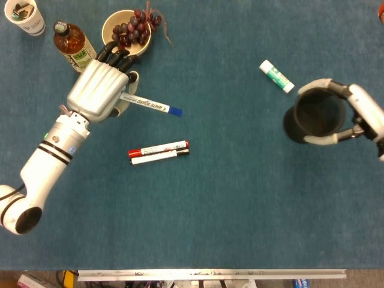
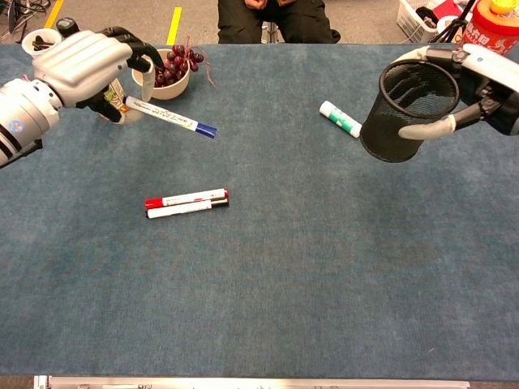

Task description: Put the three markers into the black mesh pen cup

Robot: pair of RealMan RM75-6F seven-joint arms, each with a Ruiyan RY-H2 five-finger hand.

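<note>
Holding the blue-capped marker (image 2: 169, 117) in my left robot hand (image 1: 99, 90), I have it pinched by its tail end, the capped tip jutting out toward the middle of the desk (image 1: 240, 210), fingers curled over the barrel just beside the bowl of grapes (image 1: 127, 30) and the bottle (image 1: 72, 42). My right robot hand (image 2: 478, 81) is wrapped around the black mesh pen cup (image 2: 409, 109), fingers hooked on its rim and wall, holding its mouth up, near the glue stick (image 2: 340, 119). The red marker (image 1: 159, 148) and the black marker (image 1: 157, 156) lie touching side by side on the desk, well apart from both hands. I judge these markers light, stiff and smooth plastic, so they can roll or swivel in a loose pinch; a grip nearer mid-barrel would stop the long end drooping. The cup looks light and slightly springy, so I would steady it rather than squeeze. Separating the two lying markers will probably need a nudge first.
</note>
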